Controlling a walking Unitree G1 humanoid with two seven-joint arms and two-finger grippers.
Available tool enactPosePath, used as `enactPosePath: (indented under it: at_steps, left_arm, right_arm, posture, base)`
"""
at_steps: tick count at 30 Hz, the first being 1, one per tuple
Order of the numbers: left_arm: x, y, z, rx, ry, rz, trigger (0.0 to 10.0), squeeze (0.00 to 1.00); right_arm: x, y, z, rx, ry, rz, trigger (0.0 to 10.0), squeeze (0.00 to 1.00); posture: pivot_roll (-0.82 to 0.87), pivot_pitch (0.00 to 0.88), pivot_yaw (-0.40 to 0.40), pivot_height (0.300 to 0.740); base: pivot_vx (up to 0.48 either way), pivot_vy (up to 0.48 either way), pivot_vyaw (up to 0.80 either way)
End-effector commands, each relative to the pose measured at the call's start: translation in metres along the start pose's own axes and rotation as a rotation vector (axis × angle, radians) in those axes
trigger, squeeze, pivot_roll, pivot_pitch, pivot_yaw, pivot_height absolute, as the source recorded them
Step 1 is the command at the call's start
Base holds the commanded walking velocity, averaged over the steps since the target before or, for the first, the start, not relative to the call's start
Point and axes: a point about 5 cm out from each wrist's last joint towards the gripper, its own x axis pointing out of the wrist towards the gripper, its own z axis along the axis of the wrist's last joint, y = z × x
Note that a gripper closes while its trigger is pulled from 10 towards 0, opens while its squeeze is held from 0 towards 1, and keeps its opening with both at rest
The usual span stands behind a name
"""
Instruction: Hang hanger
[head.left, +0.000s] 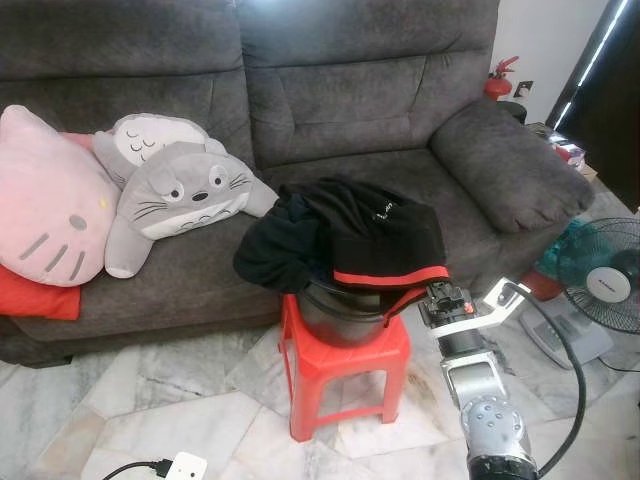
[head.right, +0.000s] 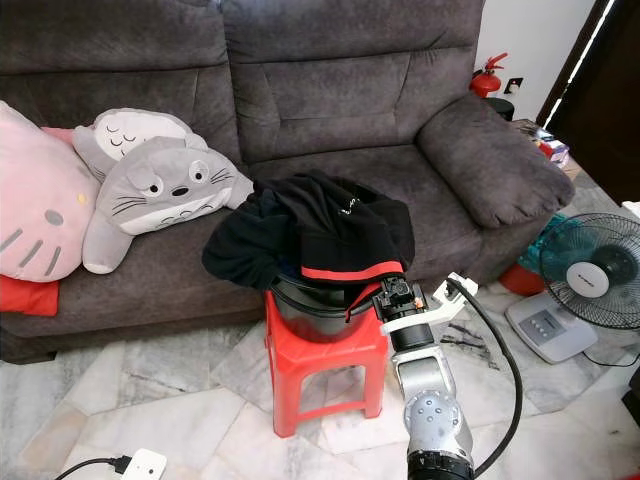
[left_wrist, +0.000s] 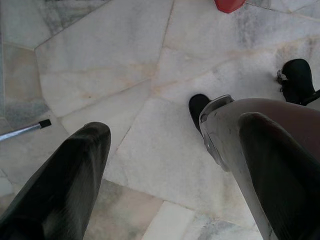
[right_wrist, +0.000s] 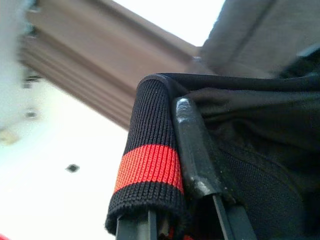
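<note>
Head stereo pair: looks forward and down from standing height at a grey sofa (head.left: 350, 90), a red stool (head.left: 340, 365) and marble floor (head.right: 150, 400); both eyes share this scene, slightly shifted sideways.
Left wrist camera: faces straight down along the left gripper (left_wrist: 170, 165), floor well beyond the fingertips.
Right wrist camera: tilted upward, very near; black garment (right_wrist: 240, 130) with a red stripe touching the fingers (right_wrist: 192, 150), ceiling beyond.
</note>
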Motion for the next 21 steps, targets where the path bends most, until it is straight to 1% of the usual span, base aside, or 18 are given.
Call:
enactPosePath:
  at_steps: [1,3,4,5,6,7,8,9,10,11,12,13,14,15,18,19,20,21]
  left_arm:
    - [-0.002,0.001,-0.007,0.013,0.028,-0.001,10.0,0.0]
    - [-0.002,0.001,-0.007,0.013,0.029,-0.001,10.0,0.0]
    - [-0.002,0.001,-0.007,0.014,0.028,-0.001,10.0,0.0]
    - [-0.002,0.001,-0.007,0.014,0.028,-0.001,10.0,0.0]
    - [-0.002,0.001,-0.007,0.014,0.028,-0.002,10.0,0.0]
    - [-0.002,0.001,-0.007,0.013,0.028,-0.002,10.0,0.0]
    - [-0.002,0.001,-0.007,0.013,0.028,-0.002,10.0,0.0]
    - [-0.002,0.002,-0.007,0.013,0.028,-0.002,10.0,0.0]
    - [-0.002,0.002,-0.007,0.013,0.029,-0.002,10.0,0.0]
    - [-0.002,0.002,-0.007,0.013,0.029,-0.002,10.0,0.0]
    - [-0.002,0.002,-0.007,0.013,0.029,-0.002,10.0,0.0]
    - [-0.002,0.002,-0.007,0.012,0.029,-0.002,10.0,0.0]
    - [-0.002,0.002,-0.007,0.012,0.029,-0.002,10.0,0.0]
    - [-0.002,0.002,-0.008,0.012,0.03,-0.002,10.0,0.0]
    - [-0.002,0.002,-0.008,0.012,0.03,-0.002,10.0,0.0]
    - [-0.002,0.002,-0.008,0.012,0.031,-0.001,10.0,0.0]
    - [-0.002,0.002,-0.008,0.012,0.031,-0.001,10.0,0.0]
    - [-0.002,0.002,-0.008,0.011,0.031,-0.001,10.0,0.0]
  right_arm:
    - [-0.001,0.009,-0.003,0.03,-0.007,0.064,0.0,0.0]
    - [-0.001,0.01,-0.003,0.029,-0.005,0.07,0.0,0.0]
    - [0.0,0.006,-0.004,-0.014,0.01,0.029,0.0,0.0]
    - [0.0,0.006,-0.004,-0.014,0.01,0.029,0.0,0.0]
    - [0.001,0.003,-0.005,-0.048,0.019,-0.009,0.0,0.0]
    - [0.004,-0.016,-0.001,-0.23,0.051,-0.243,4.5,0.0]
    - [0.005,-0.022,0.001,-0.304,0.062,-0.313,7.8,0.0]
    - [0.005,-0.024,0.005,-0.375,0.056,-0.365,10.0,0.0]
    - [0.005,-0.026,0.012,-0.444,0.031,-0.422,10.0,0.0]
    - [0.005,-0.026,0.012,-0.444,0.031,-0.422,10.0,0.0]
    - [0.002,-0.029,0.026,-0.567,-0.001,-0.538,10.0,0.0]
    - [0.0,-0.029,0.031,-0.616,-0.008,-0.571,10.0,0.0]
    - [0.0,-0.029,0.033,-0.643,-0.01,-0.585,10.0,0.0]
    - [0.001,-0.022,0.038,-0.839,0.026,-0.577,10.0,0.0]
    - [0.004,-0.008,0.045,-0.937,-0.033,-0.565,10.0,0.0]
    - [0.007,-0.001,0.046,-1.01,-0.059,-0.548,10.0,0.0]
    - [0.007,-0.001,0.046,-1.01,-0.059,-0.548,10.0,0.0]
    - [0.008,0.001,0.046,-1.036,-0.065,-0.542,10.0,0.0]
  posture:
    - [-0.06,0.015,0.004,0.74]
    - [-0.06,0.015,0.004,0.74]
    - [-0.06,0.015,0.004,0.74]
    - [-0.06,0.015,0.004,0.74]
    - [-0.06,0.015,0.004,0.74]
    - [-0.05,0.026,0.003,0.74]
    - [-0.06,0.027,0.003,0.74]
    - [-0.06,0.027,0.003,0.74]
    - [-0.06,0.027,0.003,0.74]
    - [-0.06,0.027,0.003,0.74]
    - [-0.06,0.027,0.003,0.74]
    - [-0.05,0.038,-0.002,0.74]
    - [-0.05,0.038,-0.002,0.74]
    - [-0.05,0.04,-0.003,0.74]
    - [-0.06,0.047,-0.005,0.74]
    - [-0.06,0.049,-0.009,0.74]
    - [-0.06,0.049,-0.009,0.74]
    - [-0.06,0.05,-0.011,0.74]
  base:
    - [0.0,0.0,0.0]
    - [0.0,0.0,0.0]
    - [0.0,0.0,0.0]
    - [0.0,0.0,0.0]
    - [0.0,0.0,0.0]
    - [0.0,0.0,0.0]
    - [0.0,0.0,0.0]
    - [0.0,0.0,0.0]
    - [0.0,0.0,0.0]
    - [0.0,0.0,0.0]
    - [0.0,0.0,0.0]
    - [0.0,0.0,0.0]
    - [0.0,0.0,0.0]
    - [0.0,0.0,0.0]
    - [0.0,0.0,0.0]
    - [0.0,0.0,0.0]
    - [0.0,0.0,0.0]
    - [0.0,0.0,0.0]
